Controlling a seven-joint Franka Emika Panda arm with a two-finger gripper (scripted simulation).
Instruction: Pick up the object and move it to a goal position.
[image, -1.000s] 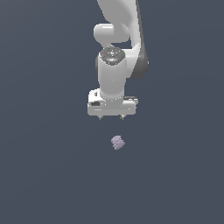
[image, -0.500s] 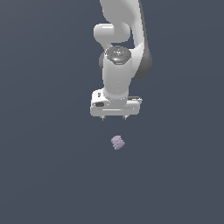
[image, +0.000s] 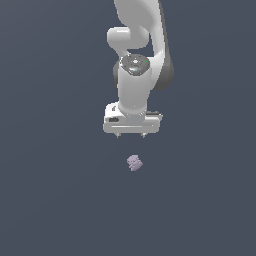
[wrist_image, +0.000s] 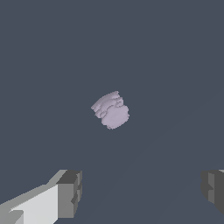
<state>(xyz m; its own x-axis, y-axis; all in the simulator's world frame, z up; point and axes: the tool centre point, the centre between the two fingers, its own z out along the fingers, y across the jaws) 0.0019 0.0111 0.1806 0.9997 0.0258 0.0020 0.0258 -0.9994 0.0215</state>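
Centrally, I see the white arm (image: 134, 80) pointing down, its gripper (image: 130, 135) spread wide and holding nothing. Below it, apart from both fingertips (wrist_image: 70, 192), lies the lilac object (image: 134, 162) on the dark floor (image: 50, 200), slightly toward the exterior view's right.

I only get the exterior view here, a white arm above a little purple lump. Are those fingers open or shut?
Observer: Open. The wrist view shows the fingers of the white gripper spread far apart, with bare floor between them.
Operator: Is the lump between them yet?
Observer: No. The small pale lilac-purple lumpy blob lies ahead of the fingertips, touching neither one.
Operator: What does its surface look like up close?
Observer: Bumpy, with small ridges across one side, and it is much narrower than the gap between the fingers.
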